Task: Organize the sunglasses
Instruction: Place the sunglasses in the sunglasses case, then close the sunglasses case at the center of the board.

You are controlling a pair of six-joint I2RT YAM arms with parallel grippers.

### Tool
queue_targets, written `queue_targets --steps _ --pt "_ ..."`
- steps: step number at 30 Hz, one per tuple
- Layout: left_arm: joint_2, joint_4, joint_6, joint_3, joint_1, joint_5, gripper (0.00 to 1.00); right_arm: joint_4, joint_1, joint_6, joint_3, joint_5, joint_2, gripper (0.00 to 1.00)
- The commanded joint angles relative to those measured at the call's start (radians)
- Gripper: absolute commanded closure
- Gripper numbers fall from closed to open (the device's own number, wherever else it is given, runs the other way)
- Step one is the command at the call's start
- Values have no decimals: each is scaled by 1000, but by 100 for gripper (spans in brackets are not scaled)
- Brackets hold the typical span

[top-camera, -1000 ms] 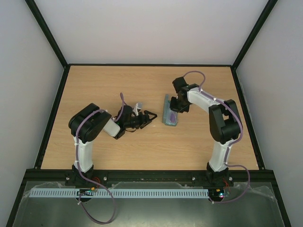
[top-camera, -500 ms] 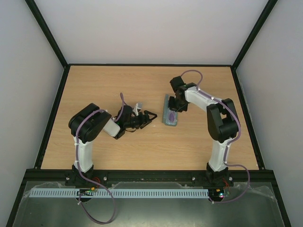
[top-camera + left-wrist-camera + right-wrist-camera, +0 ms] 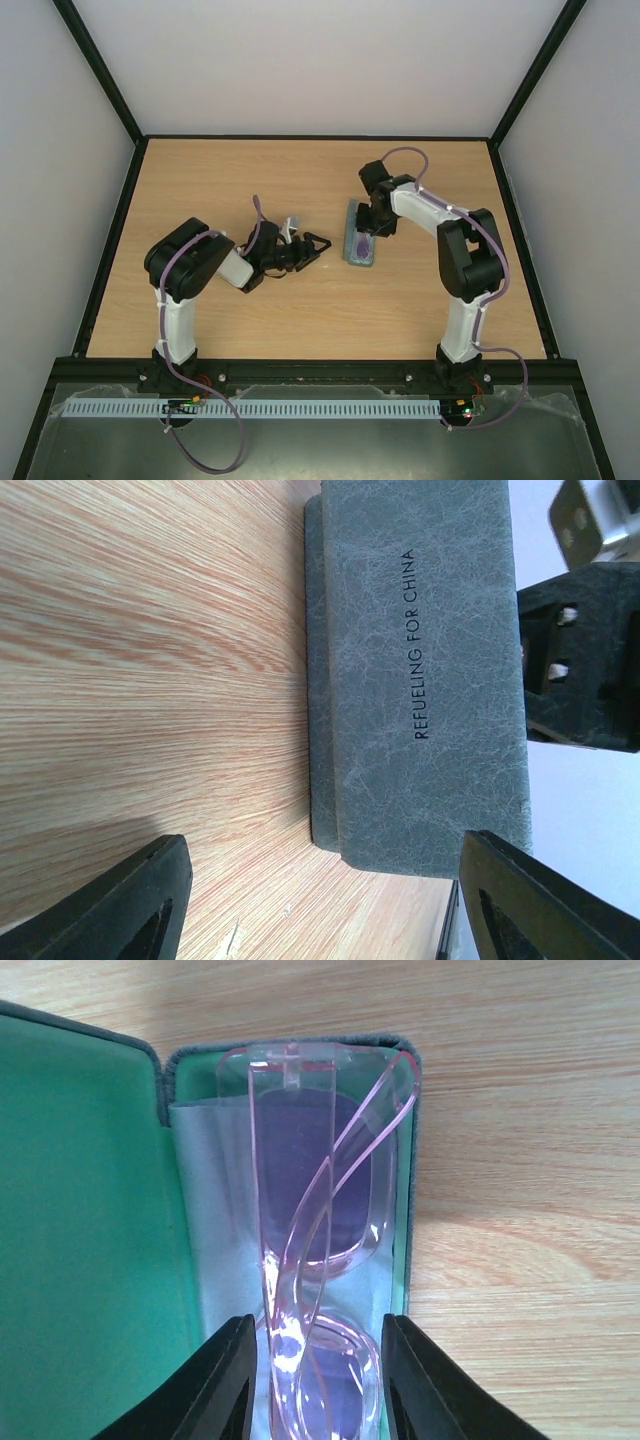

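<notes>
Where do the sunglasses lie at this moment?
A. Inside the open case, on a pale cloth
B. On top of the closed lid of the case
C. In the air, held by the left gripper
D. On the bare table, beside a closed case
A: in the right wrist view the sunglasses lie folded in the open case with the green lining, and the pale cloth is under them.

The sunglasses, pink and translucent with arms folded, are lying lengthwise inside the open case, resting on a pale cloth.
</notes>
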Motion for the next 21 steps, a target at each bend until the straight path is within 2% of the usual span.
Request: queue_targets --steps 1,5,8,10,19,21 --pt "-6 -30 34 27 8 3 24 -44 5 -21 5 33 -111 64" --pt "-25 -96 56 58 7 -13 24 26 -21 -28 -85 63 -207 64" --pt "-25 -147 68 91 7 -21 24 102 -81 -35 -173 14 -240 66" --pt "-24 -181 82 109 6 -34 24 152 -115 -41 -224 -6 -247 73" --pt "3 -303 121 210 -6 -86 28 319 -160 -44 -318 -99 -135 89" --pt "6 -316 125 225 -13 -90 34 350 -161 -38 -327 -135 -109 92"
